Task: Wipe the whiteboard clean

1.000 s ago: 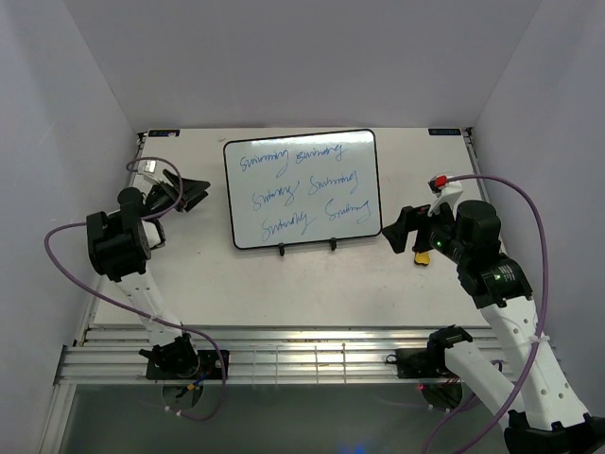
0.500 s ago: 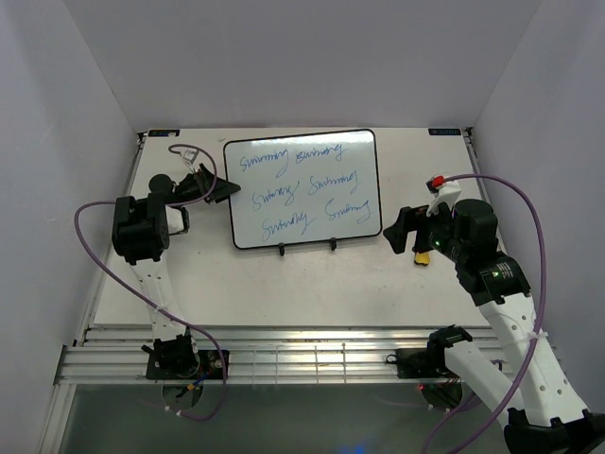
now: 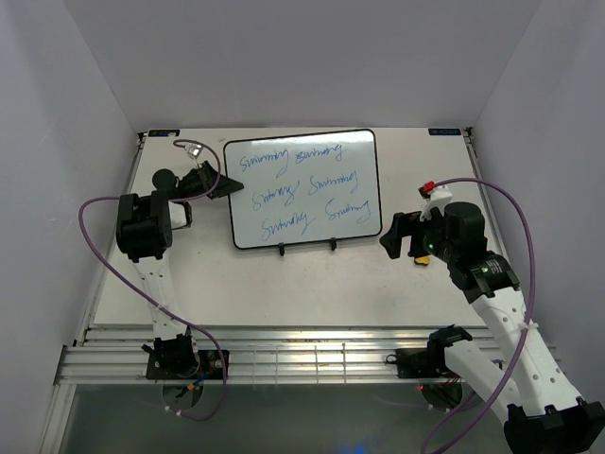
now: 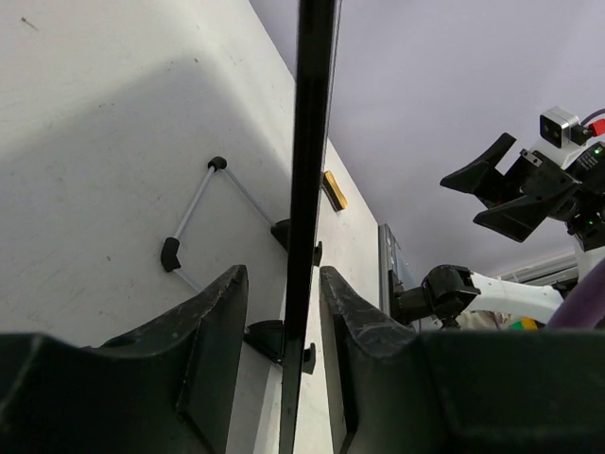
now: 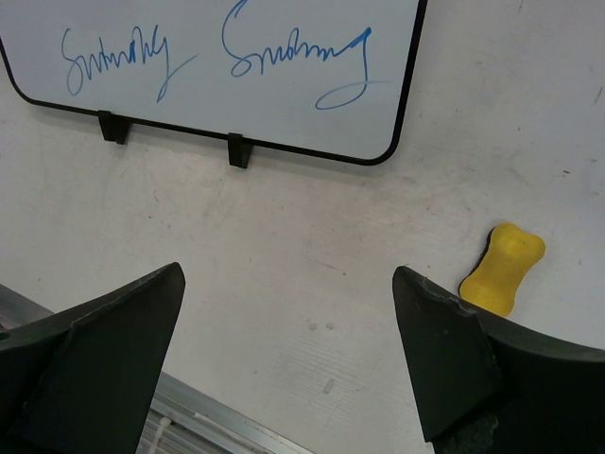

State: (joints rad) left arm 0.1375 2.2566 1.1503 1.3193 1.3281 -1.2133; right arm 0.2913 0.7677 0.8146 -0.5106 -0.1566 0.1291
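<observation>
The whiteboard (image 3: 302,189) stands tilted at the back middle of the table, covered with blue cursive writing. My left gripper (image 3: 230,186) is at its left edge. In the left wrist view the board's thin black frame (image 4: 307,170) runs between the two fingers of the left gripper (image 4: 282,274), with a narrow gap showing on each side. My right gripper (image 3: 389,236) hovers wide open to the right of the board's lower right corner, holding nothing. A small yellow eraser (image 5: 503,269) lies on the table just right of the right gripper (image 5: 288,274), below the whiteboard (image 5: 208,66).
Two black clip feet (image 3: 281,251) hold the board's lower edge, and a wire prop (image 4: 194,208) stands behind it. Grey walls close in the table on three sides. An aluminium rail (image 3: 302,359) runs along the near edge.
My left arm swung right to the board's left edge and its jaws narrowed around the frame. My right arm lowered slightly and its jaws widened a little.
</observation>
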